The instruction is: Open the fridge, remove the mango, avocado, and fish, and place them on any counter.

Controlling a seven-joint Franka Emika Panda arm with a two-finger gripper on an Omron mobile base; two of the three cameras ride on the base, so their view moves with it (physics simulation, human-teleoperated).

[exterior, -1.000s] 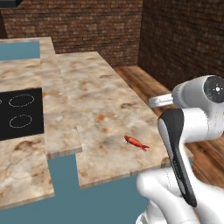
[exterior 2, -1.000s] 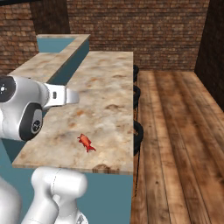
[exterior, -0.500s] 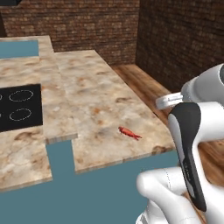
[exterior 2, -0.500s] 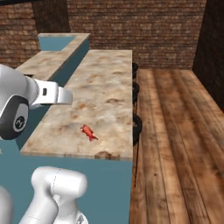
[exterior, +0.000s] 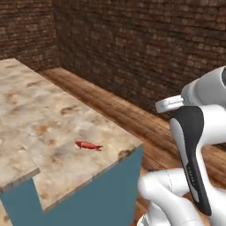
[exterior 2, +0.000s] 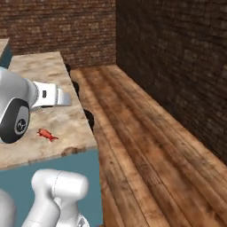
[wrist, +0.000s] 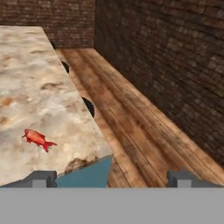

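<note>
Small red fish lying on beige speckled stone-look desk near its corner. Pincer spread wide, empty. Best swing toward fridge next, clear of desk edge; mango, avocado likely left.

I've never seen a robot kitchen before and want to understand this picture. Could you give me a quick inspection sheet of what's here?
Surface: beige speckled counter on a teal base.
Job's things: red fish lying on the counter near its corner; no fridge, mango or avocado seen.
Clutter: nothing seen.
Gripper: gripper open and holding nothing, out past the counter's corner, over the floor.
Cables: nothing seen.
Surroundings: dark brick walls, wooden plank floor, dark round stools tucked along the counter's edge.
</note>
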